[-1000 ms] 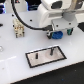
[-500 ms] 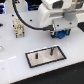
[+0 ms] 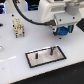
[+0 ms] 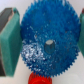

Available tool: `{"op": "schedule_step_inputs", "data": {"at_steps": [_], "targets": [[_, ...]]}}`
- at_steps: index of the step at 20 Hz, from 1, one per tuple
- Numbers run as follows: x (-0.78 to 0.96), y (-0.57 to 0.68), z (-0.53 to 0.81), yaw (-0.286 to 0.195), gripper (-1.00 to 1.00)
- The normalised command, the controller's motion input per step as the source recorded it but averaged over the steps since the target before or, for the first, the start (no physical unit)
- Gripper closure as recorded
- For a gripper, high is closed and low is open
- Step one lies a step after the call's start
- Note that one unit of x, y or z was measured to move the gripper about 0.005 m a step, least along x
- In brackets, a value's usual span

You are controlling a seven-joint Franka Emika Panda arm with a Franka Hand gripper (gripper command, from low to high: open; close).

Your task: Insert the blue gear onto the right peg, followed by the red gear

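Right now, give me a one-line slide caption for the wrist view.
Blue gear clamped between the gripper jaws, with the red gear peeking from behind its rim.

From where I stand the blue gear (image 4: 47, 42) looks like hard moulded plastic, bright and slightly glossy, its face speckled with pale scuffing on one side and its hub hole dull grey. The end effector (image 4: 46, 44) has teal pads (image 4: 10, 42) that seem soft and matt, rubbery. The red gear (image 4: 39, 79) is shiny plastic too. The tabletop (image 3: 15, 55) is smooth, white and faintly reflective. The plate (image 3: 46, 54) is pale and silvery with a black rim, and the right peg (image 3: 50, 50) looks dark and dull
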Motion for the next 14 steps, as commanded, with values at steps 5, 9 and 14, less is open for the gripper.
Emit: {"op": "schedule_step_inputs", "data": {"at_steps": [5,9,14], "targets": [[0.61,-0.11,0.46,0.000,1.00],[0.69,-0.22,0.46,0.000,1.00],[0.69,-0.34,0.42,0.000,1.00]]}}
